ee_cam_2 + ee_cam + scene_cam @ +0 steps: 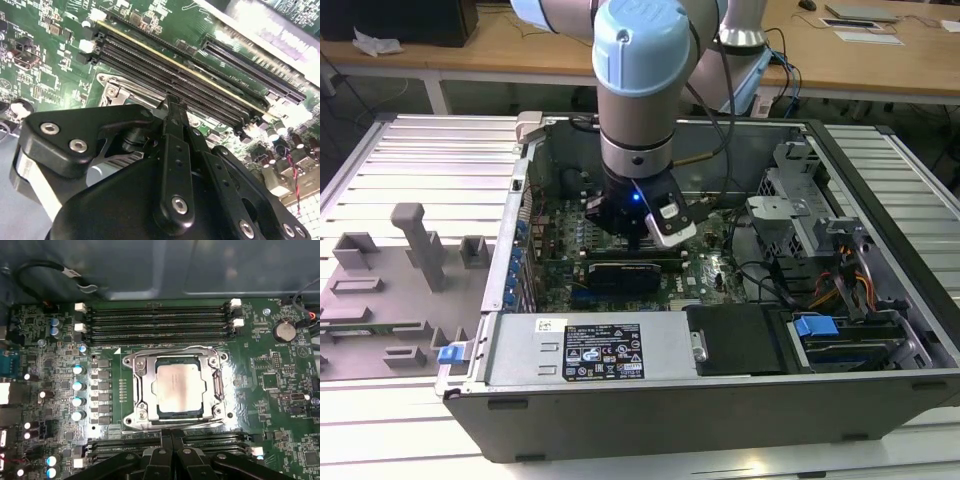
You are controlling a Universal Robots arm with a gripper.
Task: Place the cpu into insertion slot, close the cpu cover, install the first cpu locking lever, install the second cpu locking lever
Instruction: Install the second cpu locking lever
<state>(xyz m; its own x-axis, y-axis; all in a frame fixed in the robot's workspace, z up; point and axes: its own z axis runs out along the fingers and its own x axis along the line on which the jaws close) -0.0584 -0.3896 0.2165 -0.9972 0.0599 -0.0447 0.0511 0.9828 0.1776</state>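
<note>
The cpu (177, 390), a dull silver square, lies flat in the insertion slot (131, 421) on the green motherboard. The silver cpu cover (142, 390) is folded down around the chip as a frame. A thin wire lever (170, 348) runs along the socket's far rim, lying low against it. My gripper (171, 433) hangs just outside the socket's near edge, over the black memory slots, its two black fingers pressed together with nothing between them. In the second wrist view the shut gripper (172, 105) points down beside the middle of one side of the socket frame (112, 92). In the exterior view the gripper (638, 238) is inside the open computer case.
Long black memory slots (157, 320) flank the socket on both sides. Blue-topped capacitors (77, 385) stand beside it. The case's metal walls (510, 250), a power supply (590, 350), drive cage (790, 210) and loose cables (840, 280) surround the board. A grey fixture plate (390, 290) lies outside the case.
</note>
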